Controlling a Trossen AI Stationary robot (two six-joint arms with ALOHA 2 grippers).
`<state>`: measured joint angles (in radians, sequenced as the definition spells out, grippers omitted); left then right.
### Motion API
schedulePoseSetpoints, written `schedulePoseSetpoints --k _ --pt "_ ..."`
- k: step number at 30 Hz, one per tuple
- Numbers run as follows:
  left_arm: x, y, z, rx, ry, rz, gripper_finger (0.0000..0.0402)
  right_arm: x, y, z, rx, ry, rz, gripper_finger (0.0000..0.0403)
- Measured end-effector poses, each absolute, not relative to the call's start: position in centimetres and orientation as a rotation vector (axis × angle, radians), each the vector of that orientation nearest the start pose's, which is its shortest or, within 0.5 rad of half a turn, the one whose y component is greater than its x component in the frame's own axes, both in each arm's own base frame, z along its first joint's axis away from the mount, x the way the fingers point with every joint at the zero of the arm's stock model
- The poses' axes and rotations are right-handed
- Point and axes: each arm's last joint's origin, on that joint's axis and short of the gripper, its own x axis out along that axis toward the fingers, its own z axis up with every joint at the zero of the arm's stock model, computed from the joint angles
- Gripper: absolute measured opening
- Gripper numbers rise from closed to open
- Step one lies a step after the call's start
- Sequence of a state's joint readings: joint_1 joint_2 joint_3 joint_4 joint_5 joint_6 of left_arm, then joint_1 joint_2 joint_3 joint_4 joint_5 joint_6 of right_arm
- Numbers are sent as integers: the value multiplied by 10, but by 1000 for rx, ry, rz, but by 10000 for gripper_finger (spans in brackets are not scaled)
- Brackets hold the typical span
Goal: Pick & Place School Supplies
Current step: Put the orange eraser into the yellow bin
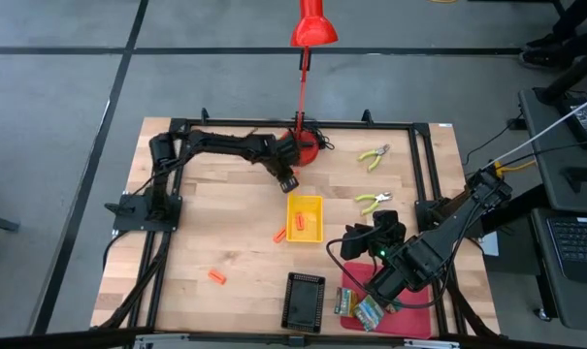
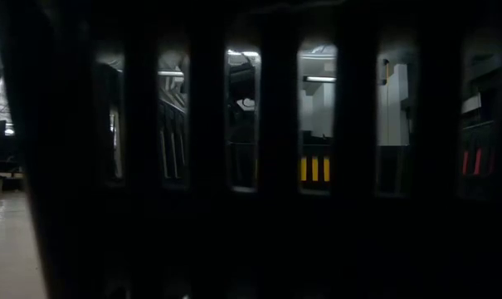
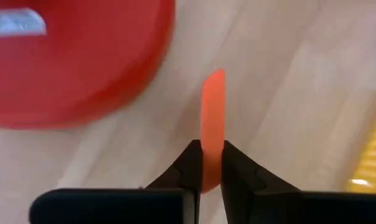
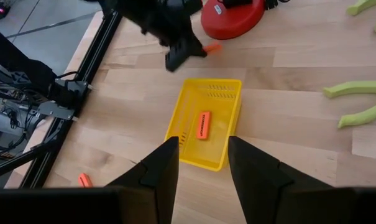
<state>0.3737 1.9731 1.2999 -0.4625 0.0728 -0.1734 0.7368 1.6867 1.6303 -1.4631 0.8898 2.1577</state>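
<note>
Now, your readout:
Left gripper (image 3: 211, 163): pinched on an orange stick (image 3: 213, 115), just beside the red lamp base (image 3: 69, 62).
Right gripper (image 4: 203, 163): fingers spread, holding nothing, to the right of the yellow tray (image 4: 228, 130).
Tray: one orange stick (image 4: 202, 125) inside.
Pliers (image 1: 375, 155): well apart, right side.
</note>
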Motion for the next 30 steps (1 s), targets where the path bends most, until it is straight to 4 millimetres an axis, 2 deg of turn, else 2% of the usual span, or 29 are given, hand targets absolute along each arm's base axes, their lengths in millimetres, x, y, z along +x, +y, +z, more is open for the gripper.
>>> schedulePoseSetpoints --k 3,8,12,14,17,20,25,27,30 --pt "362 145 171 -444 1038 293 27 239 187 326 864 376 -957 143" --pt "350 135 209 -460 975 125 27 240 187 326 863 370 -955 143" --pt "343 111 230 -444 978 -21 27 240 187 326 863 369 -955 143" --pt "347 95 235 -406 964 -83 27 240 187 326 859 361 -953 143" --pt "357 67 231 -325 979 -101 27 240 187 327 852 340 -949 143" --pt "369 46 219 -285 994 -84 27 241 186 327 852 331 -950 143" --pt "384 45 197 -306 985 -30 28 242 186 327 858 313 -941 143" --pt "387 44 192 -330 986 -25 51 242 186 327 861 312 -940 143" --pt "386 45 188 -371 1014 -2 120 242 187 327 862 312 -937 143"
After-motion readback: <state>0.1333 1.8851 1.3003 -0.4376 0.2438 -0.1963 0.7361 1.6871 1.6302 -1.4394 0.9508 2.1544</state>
